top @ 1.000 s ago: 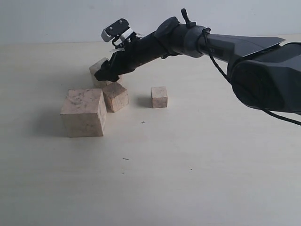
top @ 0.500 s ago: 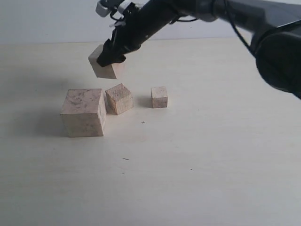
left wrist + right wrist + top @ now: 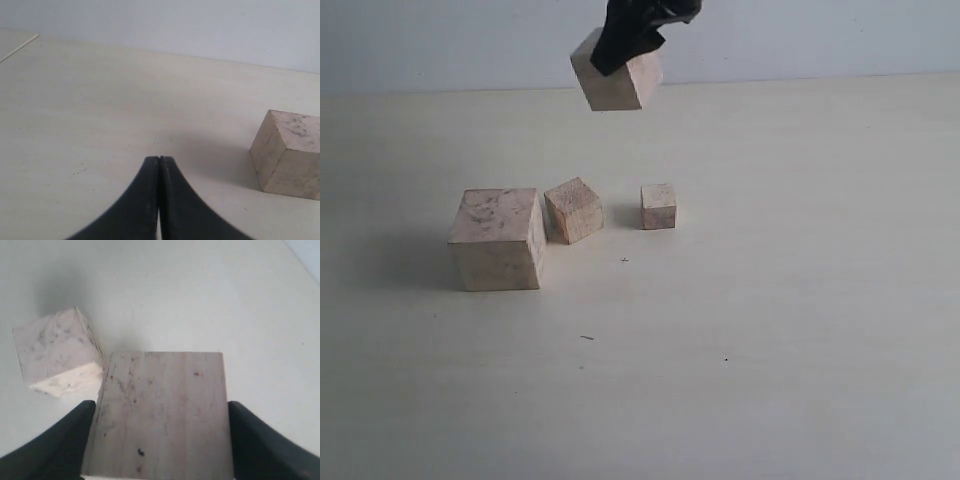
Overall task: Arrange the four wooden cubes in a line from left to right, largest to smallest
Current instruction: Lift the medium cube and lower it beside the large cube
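My right gripper (image 3: 626,42) is shut on the second-largest wooden cube (image 3: 615,80) and holds it, tilted, high above the table at the top of the exterior view. In the right wrist view that cube (image 3: 160,385) fills the space between the black fingers (image 3: 70,432) of the right gripper (image 3: 159,415). Three cubes rest on the table: the largest (image 3: 498,238) at the left, a smaller, turned one (image 3: 574,209) beside it, and the smallest (image 3: 658,206) to the right. My left gripper (image 3: 159,160) is shut and empty, well above the table near the largest cube (image 3: 287,152).
One cube on the table (image 3: 57,352) shows to the upper left of the held cube in the right wrist view. The pale tabletop (image 3: 770,330) stretches to the right and front of the cubes. A light wall runs behind the table.
The right gripper has lifted the cube off the table behind the row and carried it up and to the right. Most of the arm has left the exterior view.
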You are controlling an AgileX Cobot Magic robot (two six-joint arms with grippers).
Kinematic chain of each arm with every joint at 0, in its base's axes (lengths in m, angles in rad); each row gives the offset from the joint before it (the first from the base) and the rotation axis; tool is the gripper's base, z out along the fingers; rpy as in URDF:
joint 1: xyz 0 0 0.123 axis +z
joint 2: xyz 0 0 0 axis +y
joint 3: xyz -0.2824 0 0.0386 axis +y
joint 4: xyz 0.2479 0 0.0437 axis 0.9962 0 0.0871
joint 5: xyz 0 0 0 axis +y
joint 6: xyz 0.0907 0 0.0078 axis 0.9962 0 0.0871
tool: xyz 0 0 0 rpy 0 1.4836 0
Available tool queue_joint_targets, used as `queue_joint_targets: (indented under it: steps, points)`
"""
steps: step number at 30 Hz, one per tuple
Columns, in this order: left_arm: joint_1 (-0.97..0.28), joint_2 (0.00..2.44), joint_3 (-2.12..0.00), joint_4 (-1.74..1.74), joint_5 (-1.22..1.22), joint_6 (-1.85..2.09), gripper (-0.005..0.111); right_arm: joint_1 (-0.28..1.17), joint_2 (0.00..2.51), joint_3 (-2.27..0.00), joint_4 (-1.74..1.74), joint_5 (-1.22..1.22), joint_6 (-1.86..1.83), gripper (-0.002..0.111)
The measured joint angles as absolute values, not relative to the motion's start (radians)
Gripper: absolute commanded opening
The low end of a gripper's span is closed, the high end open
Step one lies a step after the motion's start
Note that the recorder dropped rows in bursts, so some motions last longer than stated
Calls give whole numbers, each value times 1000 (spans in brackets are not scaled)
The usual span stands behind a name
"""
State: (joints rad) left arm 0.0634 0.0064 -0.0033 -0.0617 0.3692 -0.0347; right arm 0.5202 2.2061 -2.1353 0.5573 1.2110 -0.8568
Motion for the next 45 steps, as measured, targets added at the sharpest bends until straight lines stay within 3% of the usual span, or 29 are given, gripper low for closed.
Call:
queue_joint_targets:
  steps: [8, 16, 32, 45]
  points:
    - [63, 6, -3, -62, 369, -35, 0, 535, 2197, -1925, 591, 1222, -959, 0]
    - [63, 6, -3, -62, 369, -35, 0, 638, 2197, -1802, 601, 1222, -1152, 0]
    - [63, 6, -3, -62, 369, -35, 0, 633, 2209, -1785, 660, 1223, -1323, 0]
    - [63, 6, -3, -62, 369, -35, 0, 631, 2375, -1785, 795, 1221, -1490, 0]
